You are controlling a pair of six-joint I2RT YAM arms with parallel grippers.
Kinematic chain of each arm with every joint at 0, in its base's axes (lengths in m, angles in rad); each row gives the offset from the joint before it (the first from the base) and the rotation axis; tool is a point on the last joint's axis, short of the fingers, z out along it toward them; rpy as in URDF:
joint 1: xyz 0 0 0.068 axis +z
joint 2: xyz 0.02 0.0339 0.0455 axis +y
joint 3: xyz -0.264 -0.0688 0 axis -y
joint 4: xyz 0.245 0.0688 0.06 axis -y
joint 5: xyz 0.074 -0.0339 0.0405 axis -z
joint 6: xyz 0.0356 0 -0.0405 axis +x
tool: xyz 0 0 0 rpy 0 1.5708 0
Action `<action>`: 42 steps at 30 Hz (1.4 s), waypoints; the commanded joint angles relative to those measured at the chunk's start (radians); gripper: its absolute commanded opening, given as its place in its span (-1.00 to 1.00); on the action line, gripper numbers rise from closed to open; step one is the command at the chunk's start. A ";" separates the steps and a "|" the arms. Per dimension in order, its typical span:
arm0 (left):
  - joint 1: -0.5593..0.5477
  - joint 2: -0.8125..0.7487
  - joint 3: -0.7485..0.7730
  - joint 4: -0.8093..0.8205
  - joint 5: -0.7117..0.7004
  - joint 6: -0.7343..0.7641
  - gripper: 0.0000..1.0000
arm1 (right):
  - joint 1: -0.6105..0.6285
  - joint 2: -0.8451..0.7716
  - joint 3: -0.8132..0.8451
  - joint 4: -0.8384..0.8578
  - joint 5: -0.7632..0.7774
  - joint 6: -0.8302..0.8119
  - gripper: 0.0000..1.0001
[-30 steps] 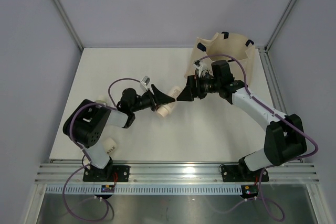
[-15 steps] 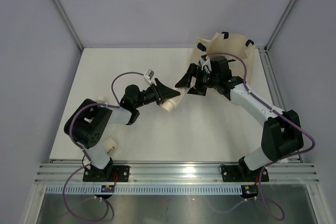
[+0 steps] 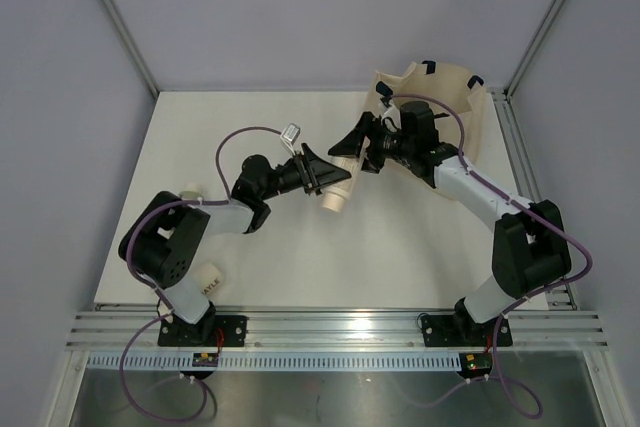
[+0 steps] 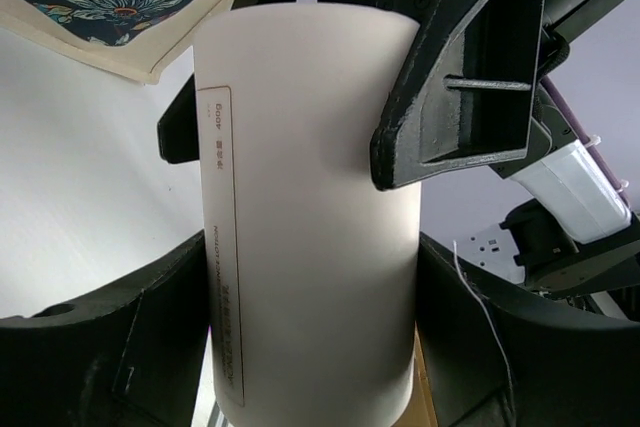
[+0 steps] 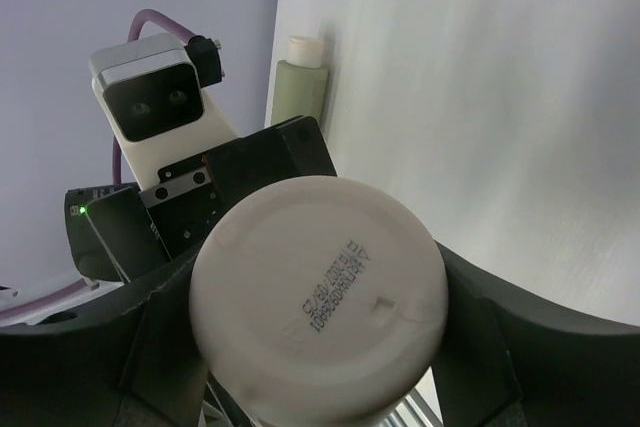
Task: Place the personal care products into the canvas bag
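The left pincer (image 3: 328, 177) pinches a cream-white plastic tube (image 3: 336, 199) around its middle, raised over the white worktop (image 3: 230, 117). The tube's long axis runs from the near side up toward the far right. Just to the right, the right pincer (image 3: 353, 147) straddles the tube's far end head-on, its fingers closed on it. The boxy cream canvas bag with navy handles (image 3: 450, 87) stands beyond, in the far right corner, so the right arm looks much the nearer carrier.
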 commanded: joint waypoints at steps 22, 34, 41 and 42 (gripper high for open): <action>0.109 -0.514 0.188 -1.011 -0.251 0.742 0.97 | -0.382 0.008 0.467 0.075 -0.263 0.176 -1.00; 0.215 -0.904 0.079 -1.469 -0.688 0.844 0.98 | -0.510 0.203 0.897 -0.376 0.183 -0.485 -1.00; 0.219 -1.035 0.002 -1.607 -0.907 0.657 0.98 | -0.360 0.260 0.863 -0.572 0.165 -1.005 -1.00; 0.219 -1.022 0.010 -1.629 -0.926 0.641 0.98 | -0.343 0.261 0.846 -0.591 0.151 -1.048 -1.00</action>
